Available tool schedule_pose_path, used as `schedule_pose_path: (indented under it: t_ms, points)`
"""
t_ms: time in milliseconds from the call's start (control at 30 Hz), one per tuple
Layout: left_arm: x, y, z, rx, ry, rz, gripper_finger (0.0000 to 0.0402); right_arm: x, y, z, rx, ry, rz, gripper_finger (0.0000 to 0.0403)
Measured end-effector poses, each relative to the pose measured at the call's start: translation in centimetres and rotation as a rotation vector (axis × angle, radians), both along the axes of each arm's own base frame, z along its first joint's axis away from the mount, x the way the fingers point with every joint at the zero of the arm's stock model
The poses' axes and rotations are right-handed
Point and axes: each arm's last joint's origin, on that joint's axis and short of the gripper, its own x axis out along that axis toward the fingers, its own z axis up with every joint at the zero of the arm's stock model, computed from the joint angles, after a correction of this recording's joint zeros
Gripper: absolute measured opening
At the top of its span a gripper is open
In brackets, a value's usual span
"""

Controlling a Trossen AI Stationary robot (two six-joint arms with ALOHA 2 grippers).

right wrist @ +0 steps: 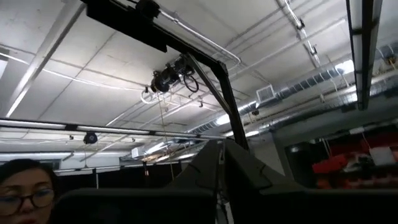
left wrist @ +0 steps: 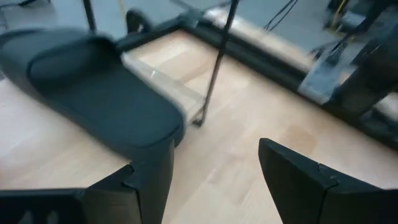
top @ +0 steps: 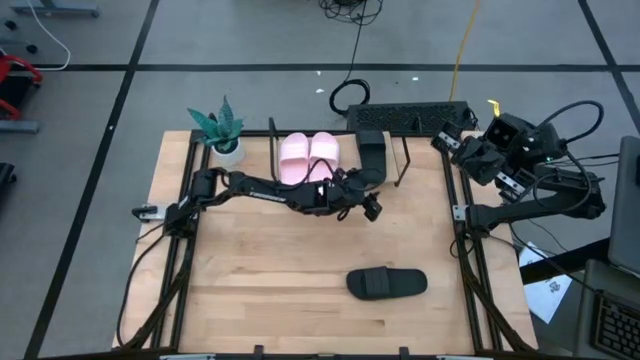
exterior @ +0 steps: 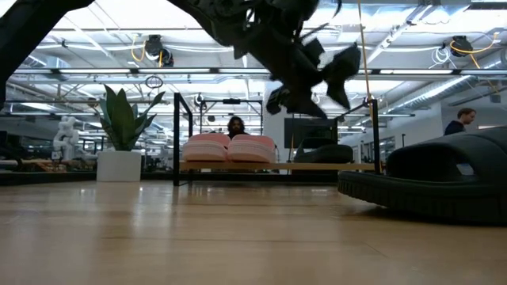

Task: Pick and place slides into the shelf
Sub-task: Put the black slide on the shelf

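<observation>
Slides (top: 309, 157) on shelf (top: 400, 160): no readable writing; left gripper (left wrist: 214, 180) jaws released, empty.

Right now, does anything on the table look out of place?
One black slide lies alone on the tabletop, near the front edge, far from the shelf where the pink pair and the other black slide already sit.

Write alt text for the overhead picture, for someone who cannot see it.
Seen from above, the left arm's open gripper hangs beside a low wooden shelf holding a pale pink pair of slides and one black slide. Another black slide lies on the table; the right arm moves at the edge.
</observation>
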Motion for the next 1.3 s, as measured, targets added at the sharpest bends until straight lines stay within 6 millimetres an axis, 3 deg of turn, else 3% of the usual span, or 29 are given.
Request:
schedule_pose_path:
  t_ms: [167,367,500,600,833,1033,1133,1300]
  points:
    - [-1.2,-2.0,4.7,0.058,-0.062,-0.09,0.0237,1.2,0.1,-1.5,-0.017,0.223,0.091,0.0016]
    - [-7.0,-3.7,9.1,0.143,0.246,-0.056,0.0237,1.5,1.0,-4.6,-0.059,0.601,0.302,0.0016]
    - [-10.7,-4.8,9.3,0.056,0.437,0.052,0.0237,1.0,2.1,-5.9,-0.083,0.743,0.359,0.0016]
    - [-12.0,-6.0,9.2,0.07,0.502,0.101,0.0237,1.3,2.9,-7.6,-0.116,0.885,0.368,0.0016]
    - [-13.2,-7.7,8.9,0.101,0.553,0.107,0.0237,3.1,5.6,-15.3,-0.335,1.395,0.376,0.0016]
    - [-13.8,-7.9,8.7,0.105,0.609,0.115,0.0237,4.0,7.5,-22.3,-0.462,1.504,0.432,0.0016]
    - [-14.2,-8.1,8.6,0.103,0.639,0.126,0.0237,4.4,8.2,-25.1,-0.495,1.463,0.464,0.0016]
    - [-14.7,-8.2,8.5,0.092,0.654,0.161,0.0237,3.7,9.1,-29.8,-0.598,1.537,0.523,0.0016]
